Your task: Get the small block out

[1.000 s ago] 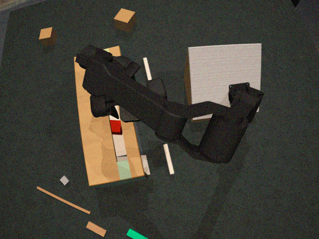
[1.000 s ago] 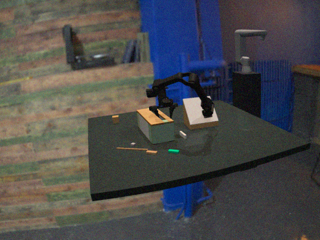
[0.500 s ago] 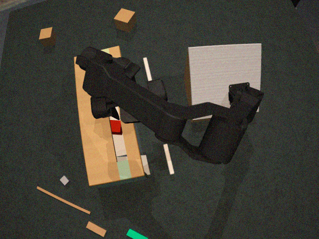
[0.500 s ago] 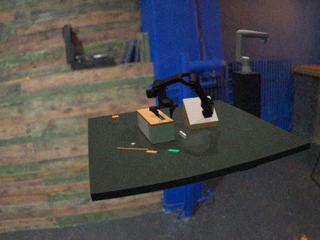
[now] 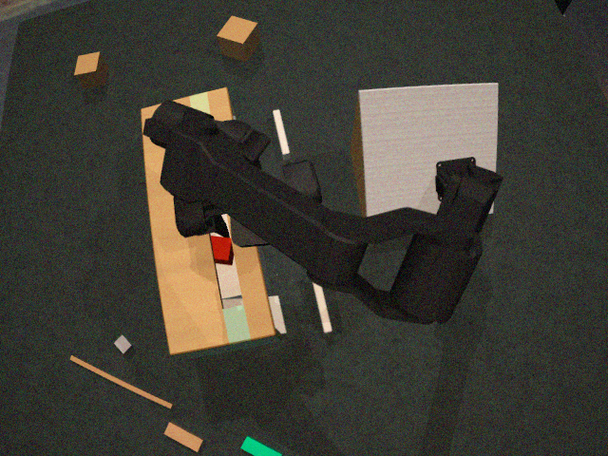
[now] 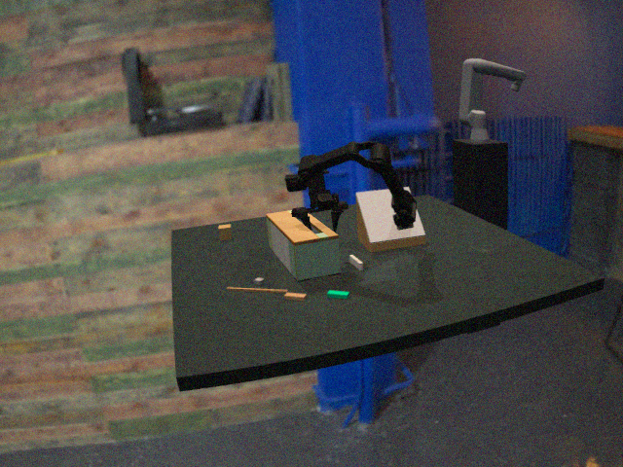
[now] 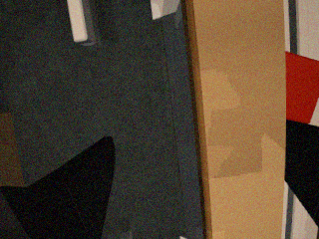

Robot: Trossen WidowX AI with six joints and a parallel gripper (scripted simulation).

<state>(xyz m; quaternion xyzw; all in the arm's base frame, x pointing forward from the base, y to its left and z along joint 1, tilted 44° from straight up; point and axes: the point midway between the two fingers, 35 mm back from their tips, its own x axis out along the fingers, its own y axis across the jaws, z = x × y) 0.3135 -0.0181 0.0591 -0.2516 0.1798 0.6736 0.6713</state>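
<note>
The red block point(image 5: 221, 249) point(image 7: 301, 87) sits on the pale shelf point(image 5: 229, 283) and shows through the long slot in the top of the wooden-topped box point(image 5: 181, 299) point(image 6: 316, 260) point(image 7: 244, 204). My gripper point(image 6: 321, 229) point(image 7: 183, 132) is open and empty, pointing down and straddling the top strip beside the slot. One finger reaches down into the slot, its tip right at one end of the block; whether they touch cannot be told. The other finger hangs outside the box, over the table side. My arm hides part of the slot and the box's top in the top view.
A white-faced wedge point(image 5: 417, 127) point(image 6: 389, 216) stands beside the box, under the arm. White bars point(image 5: 280, 131) point(image 5: 322, 308) lie between them. Two wooden cubes point(image 5: 237, 30) point(image 5: 87, 64) stand beyond the box. A thin stick point(image 5: 120, 381), a tan piece point(image 5: 182, 436) and a green piece point(image 5: 261, 446) lie at the other end.
</note>
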